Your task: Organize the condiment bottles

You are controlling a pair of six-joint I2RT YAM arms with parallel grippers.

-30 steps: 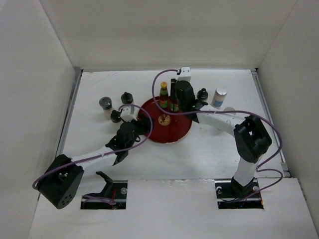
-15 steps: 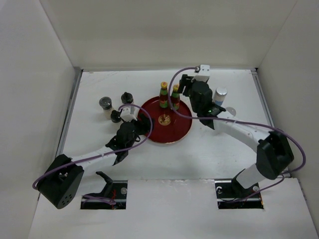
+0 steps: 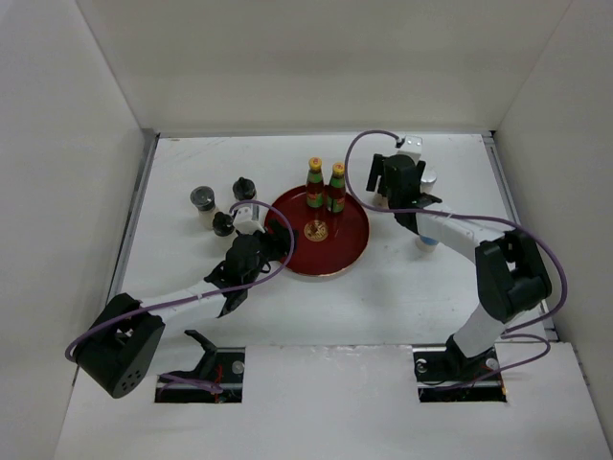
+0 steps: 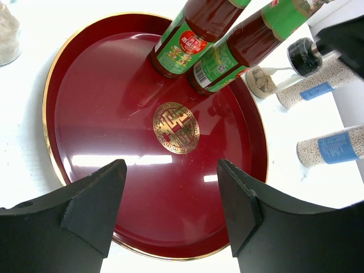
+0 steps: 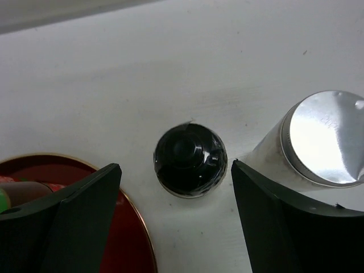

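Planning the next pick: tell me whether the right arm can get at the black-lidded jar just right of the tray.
Probably yes. The right gripper hangs open directly above the black-lidded jar, straddling it. The silver-lidded shaker crowds one side and the red tray rim the other, so room looks tight.

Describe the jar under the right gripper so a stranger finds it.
Start at the red tray. Just off its right edge, below the right gripper, stands a small jar. Its glossy black cap sets it apart from the silver-topped shaker beside it.
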